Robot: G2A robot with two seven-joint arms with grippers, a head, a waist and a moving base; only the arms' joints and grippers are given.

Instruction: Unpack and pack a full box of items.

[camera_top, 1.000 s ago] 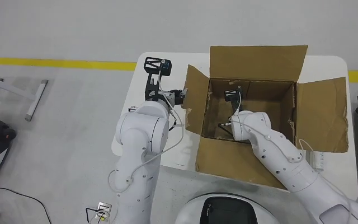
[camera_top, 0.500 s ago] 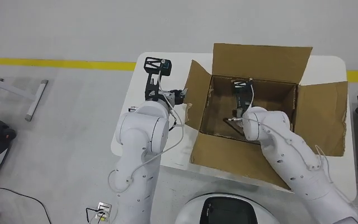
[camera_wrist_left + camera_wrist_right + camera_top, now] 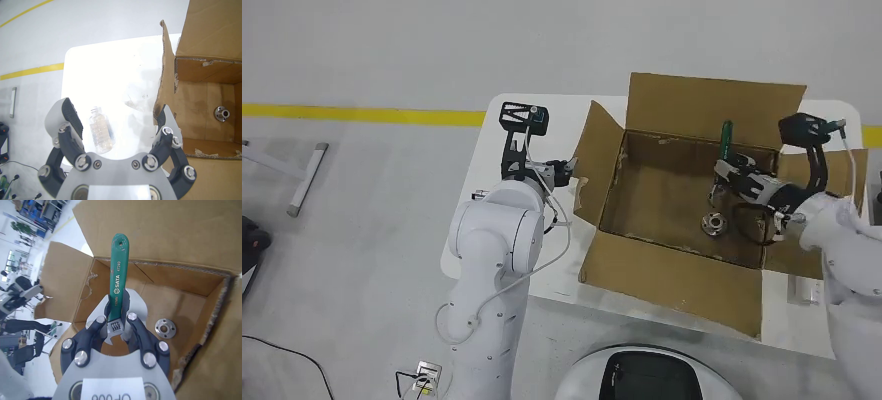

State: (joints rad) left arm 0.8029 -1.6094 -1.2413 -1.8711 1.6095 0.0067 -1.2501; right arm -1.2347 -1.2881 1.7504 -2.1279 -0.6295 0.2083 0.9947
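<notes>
- The green wrench (image 3: 118, 275) is pinched near its head in my right pincer (image 3: 115, 303), over the open box (image 3: 170, 228).
- Below the pincer, a metal flange (image 3: 165, 328) lies on the box floor.
- The long handle could swivel in such an off-centre grip, or hit the box's edge.

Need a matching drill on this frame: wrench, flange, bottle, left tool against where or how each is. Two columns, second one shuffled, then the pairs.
Column 1
1. green-handled wrench
2. metal flange
3. clear bottle
4. left tool

Column 2
A. lying on its side on the white table, outside the box
B. open, holding nothing, over the table beside the box
C. resting on the floor of the cardboard box
D. clamped in the right tool

Pairs: 1-D, 2-C, 3-A, 4-B
</notes>
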